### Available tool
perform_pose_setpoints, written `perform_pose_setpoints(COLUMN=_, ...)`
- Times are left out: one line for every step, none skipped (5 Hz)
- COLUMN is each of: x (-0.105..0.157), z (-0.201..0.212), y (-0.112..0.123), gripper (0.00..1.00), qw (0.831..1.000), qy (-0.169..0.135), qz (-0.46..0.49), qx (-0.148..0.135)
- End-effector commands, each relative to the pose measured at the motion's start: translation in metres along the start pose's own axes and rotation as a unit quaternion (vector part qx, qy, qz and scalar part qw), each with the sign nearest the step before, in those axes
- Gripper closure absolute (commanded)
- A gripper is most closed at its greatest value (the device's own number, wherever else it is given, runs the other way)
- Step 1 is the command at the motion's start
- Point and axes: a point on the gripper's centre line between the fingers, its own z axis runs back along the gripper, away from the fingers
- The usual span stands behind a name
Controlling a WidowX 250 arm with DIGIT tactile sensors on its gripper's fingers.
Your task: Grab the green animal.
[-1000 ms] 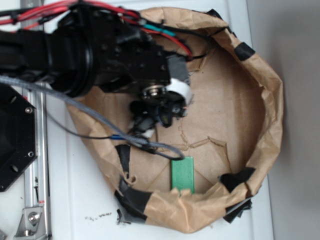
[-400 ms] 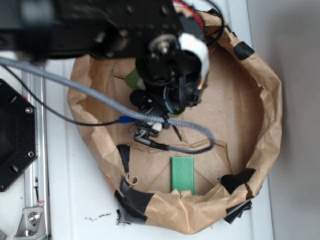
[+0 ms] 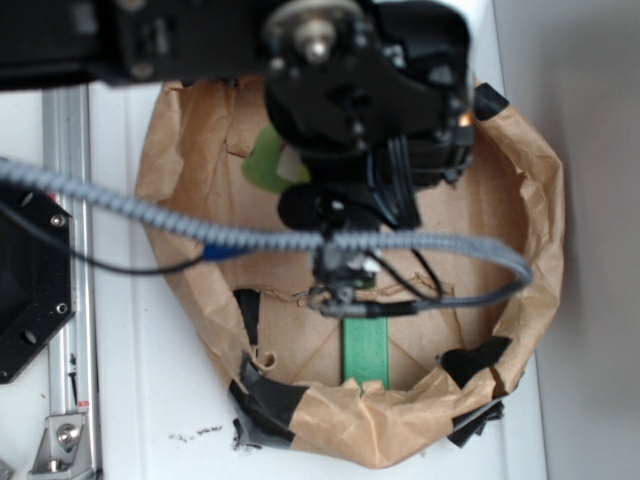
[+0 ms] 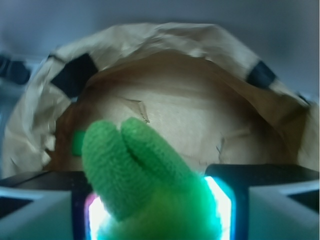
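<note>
**A:** Start with the biggest thing. What are you seeing around the brown paper nest (image 3: 540,200)?

**B:** You are looking at a crumpled paper ring patched with black tape, lying on the white table (image 3: 150,400). Its raised wall is there, I judge, to keep loose things from rolling off. The black arm (image 3: 200,40) is reaching in over the nest's far rim and is covering much of the floor in the exterior view.

**A:** And the green animal?

**B:** You are finding the green animal (image 4: 145,185) right between the fingers of the gripper (image 4: 155,210) in the wrist view, its fuzzy lime limbs pointing out toward the nest's far wall. In the exterior view only a green sliver is showing beside the wrist, inside the nest's upper left part.

**A:** Is the claw clamping it?

**B:** The two fingers are pressing against the plush on both sides, so you are reading a closed grip on the animal. It is sitting deep in the jaws, which should help soft stuffing from slipping.

**A:** Anything smaller?

**B:** The flat green block (image 3: 365,350) is lying on the nest floor by the near wall, well apart from the gripper. You are leaving that alone; it is no animal.
</note>
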Motion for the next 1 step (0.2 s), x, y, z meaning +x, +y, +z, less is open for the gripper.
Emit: perform_pose_setpoints(x=0.0017, z=0.0064, y=-0.0056, gripper=1.00, qw=0.998, qy=-0.036, qz=0.042, qx=0.030)
